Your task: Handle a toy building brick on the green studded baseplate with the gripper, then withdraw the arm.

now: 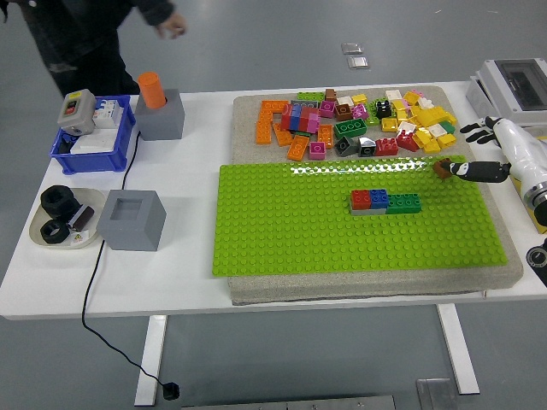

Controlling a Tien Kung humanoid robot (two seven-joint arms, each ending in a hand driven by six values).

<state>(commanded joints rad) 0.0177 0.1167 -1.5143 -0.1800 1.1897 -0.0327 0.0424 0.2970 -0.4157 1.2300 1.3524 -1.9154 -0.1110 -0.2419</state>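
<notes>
A person (85,38) in dark clothes stands at the far left corner of the white desk (179,256), one hand (173,26) hanging above it and holding nothing. Below, a blue bin (90,137) carries a grey switch box (75,111). Beside it, a grey block (160,115) has an orange cylinder (153,89) standing in it. Nearer the front edge, a round tray (64,224) holds black rings, and a second grey block (132,219) with a square recess sits just to its right.

A grey mat (256,290) covers the middle and right of the desk. On it lies the green baseplate (282,222), and a short row of bricks (385,202), red, blue and green on a grey base, is pressed onto the plate right of centre. Behind the plate, a pile of loose bricks (350,124) in many colours is spread over the mat.

At the right edge, the robot hand (479,154) reaches in over the plate's far right corner, well apart from the row. One dark finger has its tip at a small brown brick (443,168) on the plate. A grey electrical box (517,85) stands behind it.
</notes>
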